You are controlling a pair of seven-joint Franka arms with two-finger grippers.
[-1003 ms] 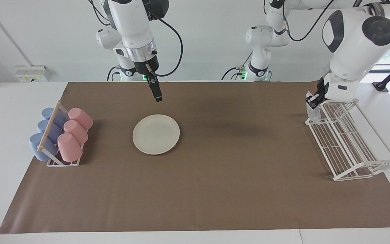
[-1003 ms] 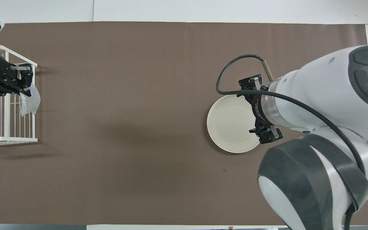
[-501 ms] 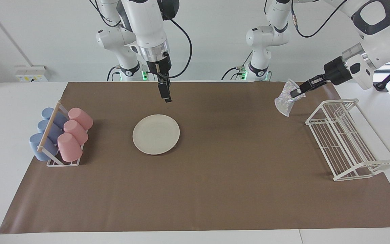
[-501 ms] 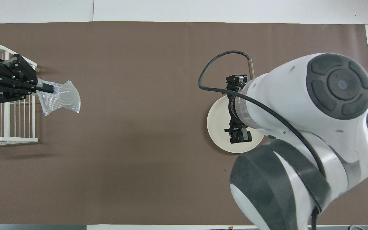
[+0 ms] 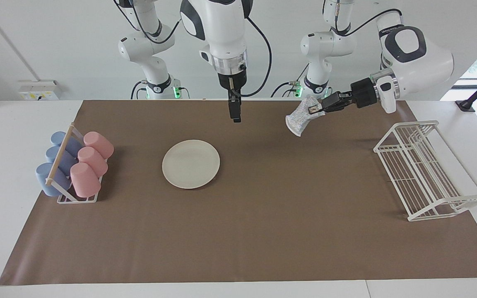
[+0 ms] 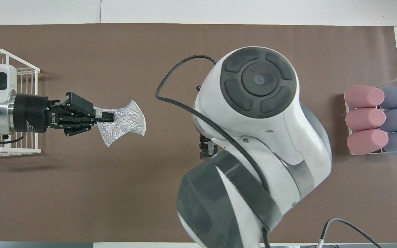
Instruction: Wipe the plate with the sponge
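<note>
The cream-white plate (image 5: 191, 164) lies flat on the brown mat, toward the right arm's end; in the overhead view the right arm hides it. My left gripper (image 5: 314, 109) (image 6: 108, 116) is shut on one edge of the silvery mesh sponge (image 5: 299, 117) (image 6: 125, 121). The sponge hangs in the air over the bare mat, between the plate and the white wire rack. My right gripper (image 5: 235, 119) hangs open and holds nothing. It points down over the mat beside the plate, on the side toward the left arm's end.
A rack of pink and blue cups (image 5: 75, 165) (image 6: 377, 119) stands at the right arm's end of the mat. The white wire rack (image 5: 425, 169) (image 6: 9, 103) stands at the left arm's end. The brown mat (image 5: 263, 231) covers most of the table.
My left gripper has carried the sponge from the wire rack out over the mat toward the plate. The right arm has swung in over the plate toward the table's middle.
</note>
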